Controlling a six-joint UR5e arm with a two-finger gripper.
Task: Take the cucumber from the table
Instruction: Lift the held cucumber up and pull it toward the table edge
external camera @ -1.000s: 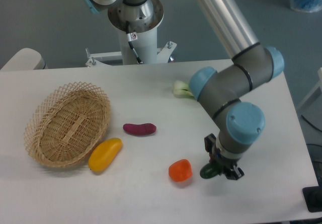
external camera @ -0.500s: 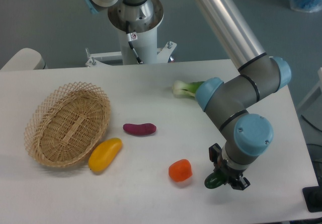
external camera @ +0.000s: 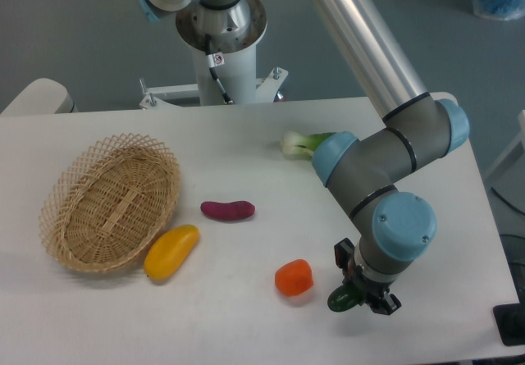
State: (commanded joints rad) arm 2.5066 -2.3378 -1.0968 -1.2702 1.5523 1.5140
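Note:
The cucumber is a small glossy dark green oblong at the front right of the white table. My gripper points down and its fingers are closed around the cucumber's right part. Only the cucumber's left end shows; the rest is hidden by the fingers and wrist. The cucumber hangs above the tabletop.
An orange vegetable lies just left of the cucumber. A purple vegetable, a yellow one and a wicker basket lie to the left. A pale leek-like vegetable lies at the back, partly behind my arm.
The gripper with the cucumber shifted slightly toward the front right, then came back a little to the left. The other objects have not moved.

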